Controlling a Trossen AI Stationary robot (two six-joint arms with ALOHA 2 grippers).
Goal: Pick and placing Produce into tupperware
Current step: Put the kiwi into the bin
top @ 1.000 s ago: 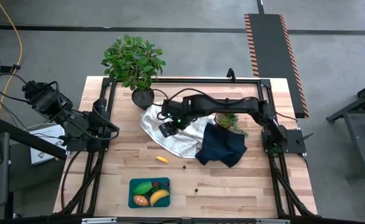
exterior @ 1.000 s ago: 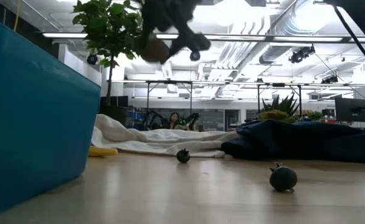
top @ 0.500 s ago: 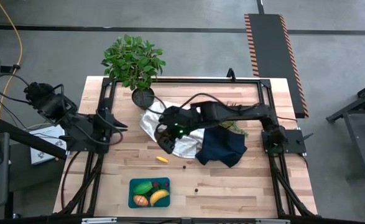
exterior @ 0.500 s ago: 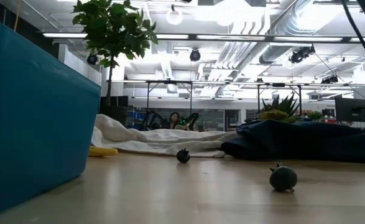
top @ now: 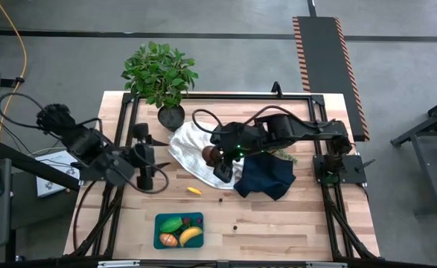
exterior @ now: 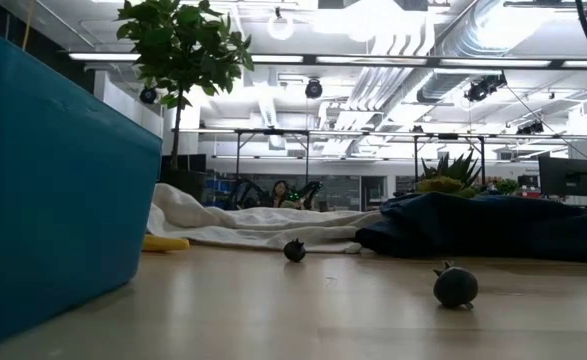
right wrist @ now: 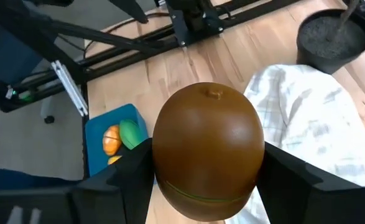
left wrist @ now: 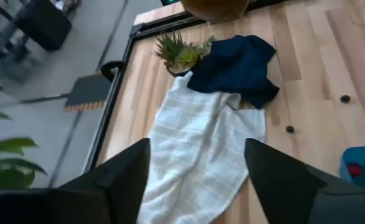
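A: Biggest first. What's on the table (top: 292, 216)?
B: Wooden top with a black frame. Potted plant (top: 160, 74) at the far edge. White cloth (top: 192, 152) in the middle, partly under the right arm. Navy cloth (top: 266, 175) just beside it, touching it, toward the right arm's side.

A: Container?
B: Teal container (top: 179, 230) at the near edge, well apart from both cloths. It holds a green piece (top: 171, 223), a yellow banana (top: 192, 237), an orange piece (top: 167, 240) and a tiny red bit (top: 186, 221).

A: Right gripper?
B: Right gripper (top: 219, 160) is over the white cloth, its fingers (right wrist: 126, 177) clamped on a brown ball (right wrist: 208, 149). In the right wrist view the ball fills the gap between the fingers, with the cloth and the container below.

A: Left one?
B: Left gripper (top: 145, 160) is over bare wood on the left side of the table, near the cloth's edge. Fingers (left wrist: 126, 171) spread apart, nothing between them in the left wrist view, white and navy cloths beyond.

A: Loose pieces?
B: Small yellow piece (top: 194, 191) on the wood just off the white cloth's near edge. Two dark bits, one (top: 220, 199) near the navy cloth, the other (top: 235, 228) closer to the container. The low view shows both dark bits on the wood and the yellow piece beside the container wall.

A: Anything else?
B: A spiky green plant (left wrist: 181, 53) at the navy cloth's far edge.
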